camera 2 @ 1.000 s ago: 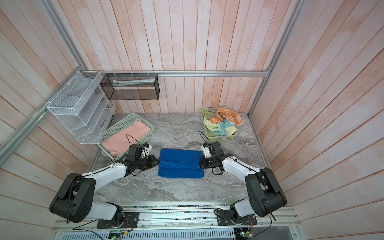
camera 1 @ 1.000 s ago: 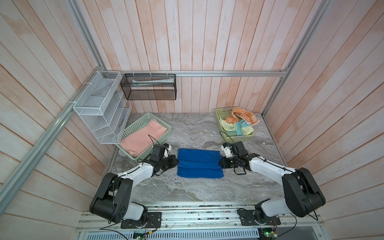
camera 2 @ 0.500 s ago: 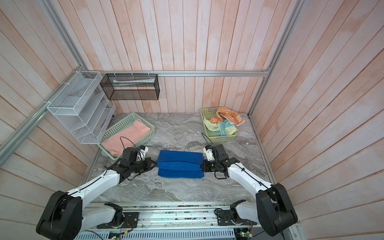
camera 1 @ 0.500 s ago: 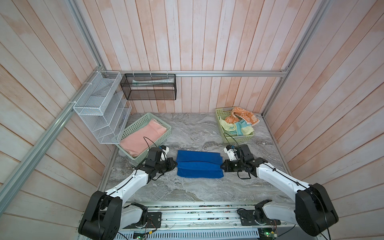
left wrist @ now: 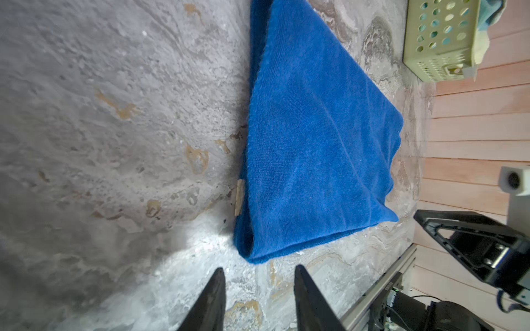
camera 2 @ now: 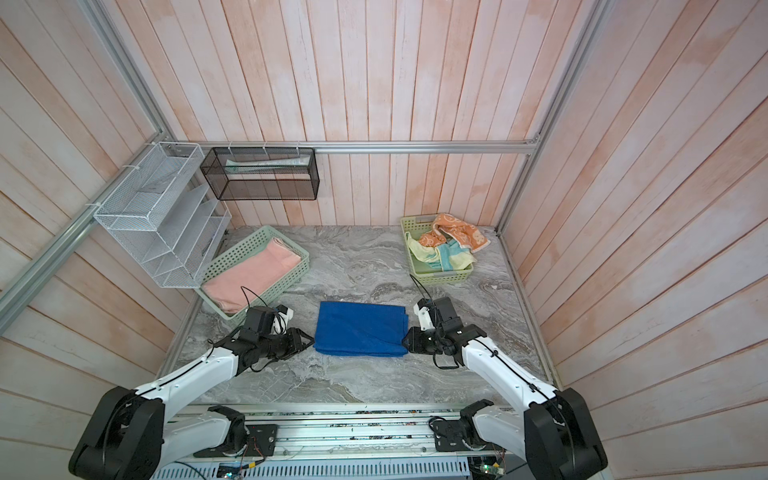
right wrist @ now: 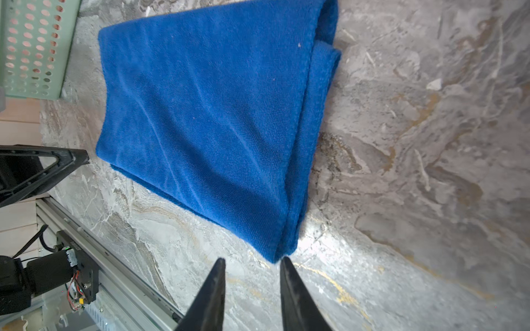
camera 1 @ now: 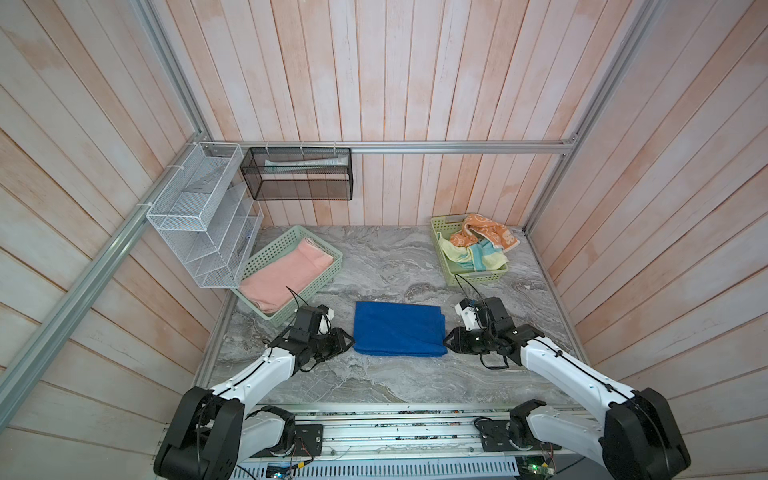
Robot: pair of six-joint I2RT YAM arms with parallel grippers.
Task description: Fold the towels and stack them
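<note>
I count one cloth finished. The pink towel [camera 1: 286, 272] lies folded flat in the left-hand basket [camera 1: 266, 253] at the back left of the table [camera 1: 386, 266].

The blue towel [camera 1: 397, 328] is the one in hand. It lies on the bare table near the front middle as a neat rectangle, and both wrist views show doubled layers along its edges. I judge it folded at least once. It may need another fold to match the pink one before it goes on top.

The orange towel [camera 1: 484, 235] and the yellow towel [camera 1: 478, 255] sit crumpled together in the right-hand basket [camera 1: 478, 278] at the back right, untouched as far as I can see. That puts me somewhat short of halfway.

Both arms reach low over the table from the front rail, forearms angled inward, so the tools point at each other along the blue towel's near edge.

The left tool [left wrist: 258, 269] has its jaws apart with only table between them, just short of the near left corner of the cloth.

The right tool [right wrist: 252, 260] is also parted and empty. Its tips sit right at the near right corner, and I cannot tell whether they brush the fabric.
</note>
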